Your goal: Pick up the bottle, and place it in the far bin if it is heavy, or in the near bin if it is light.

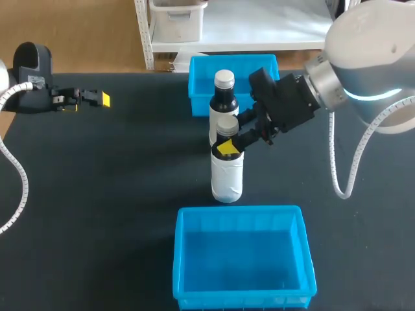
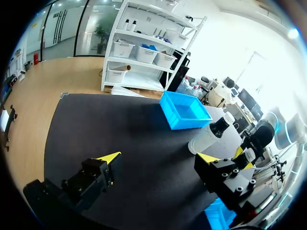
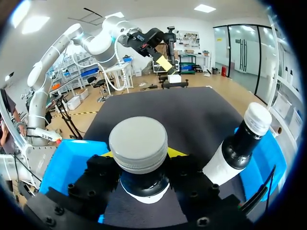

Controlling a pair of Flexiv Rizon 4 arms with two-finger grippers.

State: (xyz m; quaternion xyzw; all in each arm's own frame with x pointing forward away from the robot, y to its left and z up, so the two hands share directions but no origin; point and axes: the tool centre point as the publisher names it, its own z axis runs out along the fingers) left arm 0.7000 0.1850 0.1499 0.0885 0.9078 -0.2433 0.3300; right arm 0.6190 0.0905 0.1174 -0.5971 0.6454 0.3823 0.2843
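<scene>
Right gripper (image 1: 230, 142) clasps the neck of the dark, grey-capped, white-labelled bottle (image 1: 227, 176) standing between the blue plastic far bin (image 1: 198, 91) and near bin (image 1: 240, 211); we judge a careless lift could knock over the similar bottle (image 1: 224, 98) just behind it.

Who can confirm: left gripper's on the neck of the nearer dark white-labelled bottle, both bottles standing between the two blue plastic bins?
Wrong arm: the right gripper is on the neck of the nearer dark white-labelled bottle, per the head view; the left gripper sits open, far off. The rest holds.
</scene>
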